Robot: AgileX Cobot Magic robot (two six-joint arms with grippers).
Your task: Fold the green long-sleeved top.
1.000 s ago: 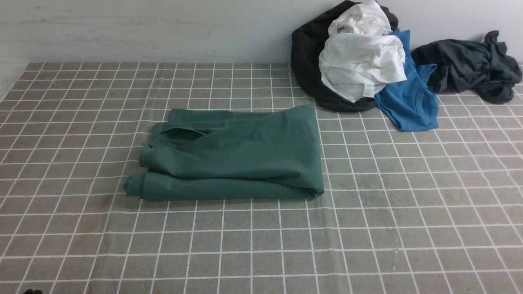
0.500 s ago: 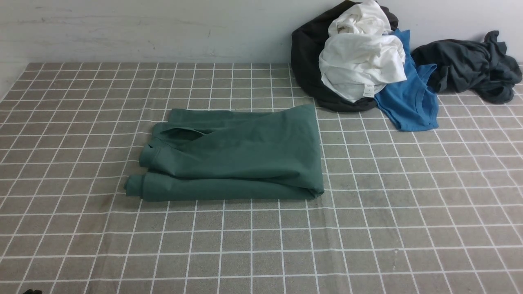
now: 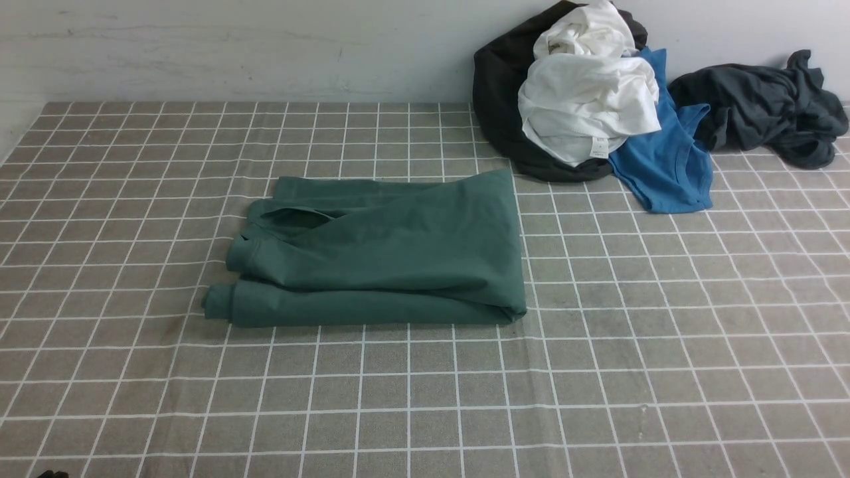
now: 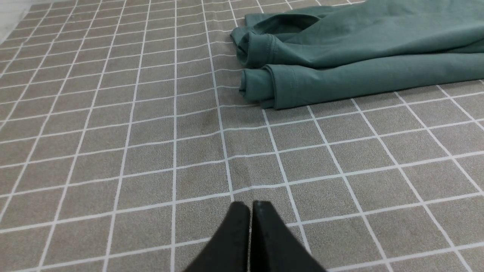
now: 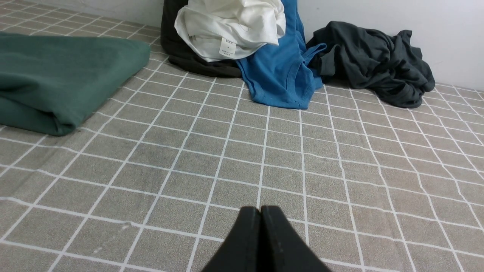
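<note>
2 pinched-together, empty tips, left gripper (image 4: 250, 206) and right gripper (image 5: 260, 209); folded green top (image 3: 382, 252) hides its logo.

Forest-green top (image 3: 392, 252) on a grey counter (image 3: 597, 372) gridded white; white (image 3: 588, 99), blue (image 3: 664, 166) and charcoal garments (image 3: 764, 106) behind.
</note>
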